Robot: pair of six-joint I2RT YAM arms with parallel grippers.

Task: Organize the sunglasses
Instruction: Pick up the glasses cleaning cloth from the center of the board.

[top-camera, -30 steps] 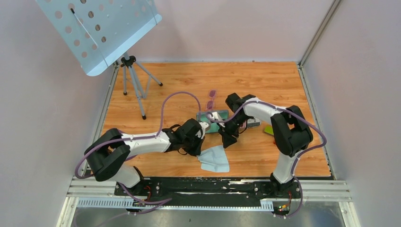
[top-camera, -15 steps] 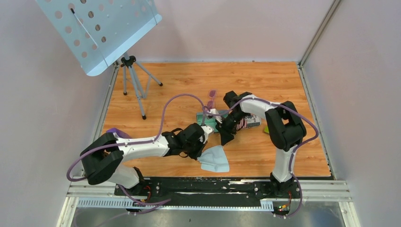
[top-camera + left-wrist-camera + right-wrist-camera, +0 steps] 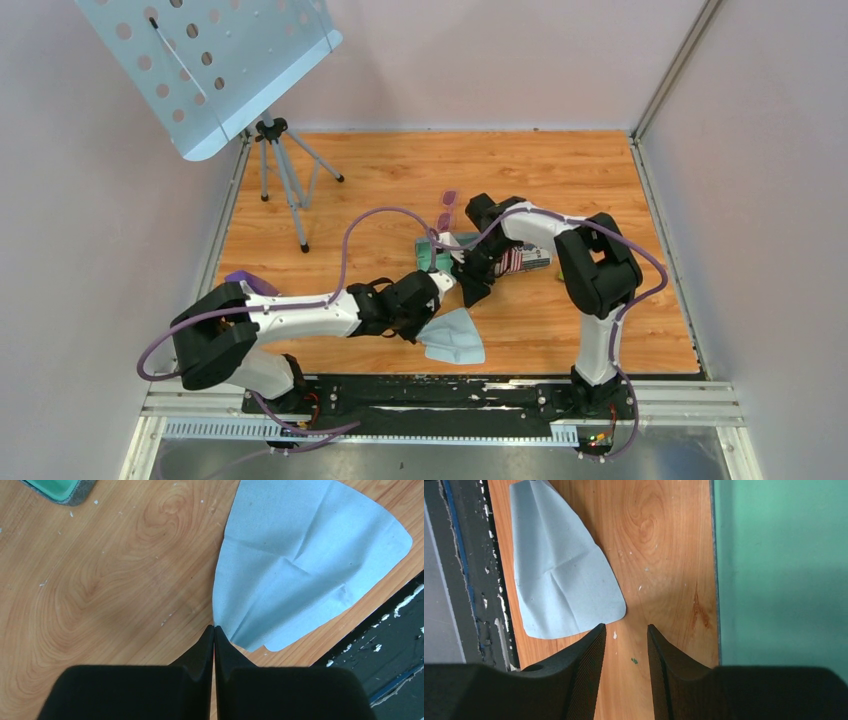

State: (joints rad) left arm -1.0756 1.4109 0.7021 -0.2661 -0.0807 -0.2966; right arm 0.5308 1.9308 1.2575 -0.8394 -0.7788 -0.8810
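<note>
The sunglasses [image 3: 447, 207], small with purple-pink lenses, lie on the wooden table behind both grippers, apart from them. An open case with a green lining [image 3: 437, 255] sits just in front of them. My left gripper [image 3: 214, 627] is shut, its tips at the left edge of a pale blue cloth [image 3: 300, 565] that lies flat on the wood. From above, that gripper [image 3: 432, 312] sits left of the cloth [image 3: 455, 337]. My right gripper [image 3: 625, 630] is open over bare wood, nothing between its fingers, with the green lining [image 3: 784, 570] to its right and the cloth [image 3: 559, 580] ahead on its left.
A flag-patterned case [image 3: 522, 260] lies under the right forearm. A tripod [image 3: 285, 175] carrying a perforated panel [image 3: 210, 60] stands at the back left. The table's black front rail [image 3: 450, 395] runs close in front of the cloth.
The left gripper has barely moved, still beside the cloth. The right gripper has come down a little, still beside the green-lined case.
</note>
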